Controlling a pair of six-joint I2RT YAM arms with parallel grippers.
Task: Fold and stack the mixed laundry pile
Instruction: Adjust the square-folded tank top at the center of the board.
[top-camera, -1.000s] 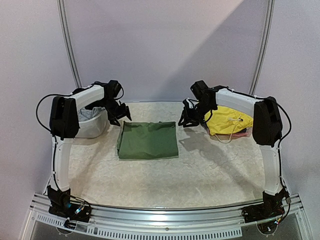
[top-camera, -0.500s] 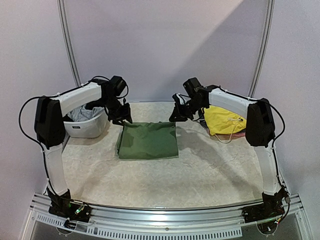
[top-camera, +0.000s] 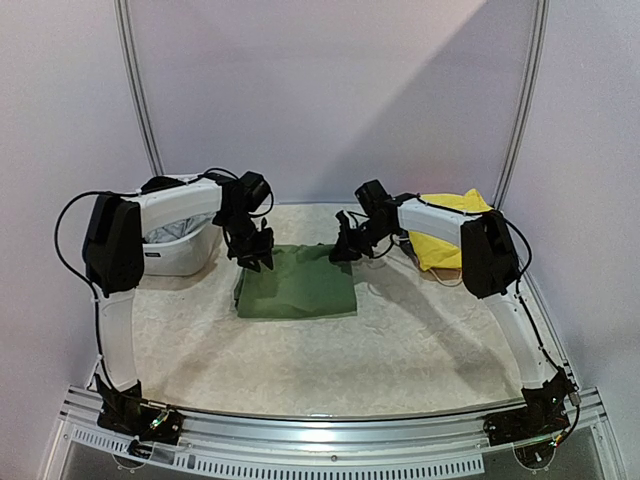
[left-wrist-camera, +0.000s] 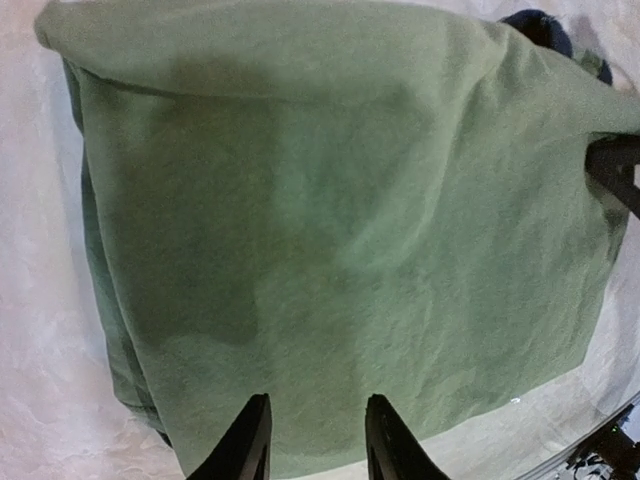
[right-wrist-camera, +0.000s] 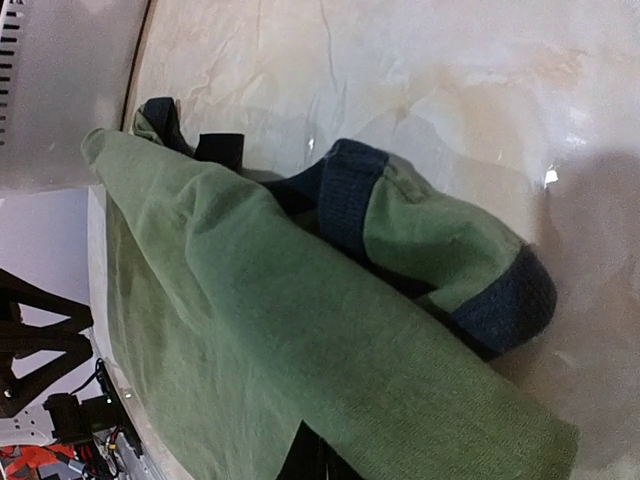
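Note:
The olive-green T-shirt (top-camera: 298, 281) lies folded into a rectangle mid-table. My left gripper (top-camera: 255, 255) is over its far left corner, open and empty, with both fingertips just above the cloth in the left wrist view (left-wrist-camera: 315, 400). My right gripper (top-camera: 342, 248) is at the far right corner. In the right wrist view the shirt (right-wrist-camera: 300, 330) drapes over my gripper (right-wrist-camera: 320, 455), whose fingers show close together under a lifted fold, shut on the cloth. Navy trim (right-wrist-camera: 350, 185) and a navy cuff (right-wrist-camera: 510, 300) show there. The yellow garment (top-camera: 440, 250) lies at the back right.
A white tub (top-camera: 175, 262) with grey pieces (top-camera: 170, 228) in it stands at the back left, beside my left arm. The table has a pale crinkled cover (top-camera: 330, 360). Curved wall rails rise behind both arms.
Both grippers were already near the shirt's far corners; the right has swung inward and down, the left a little inward and toward the front. The right one now has the cloth's edge.

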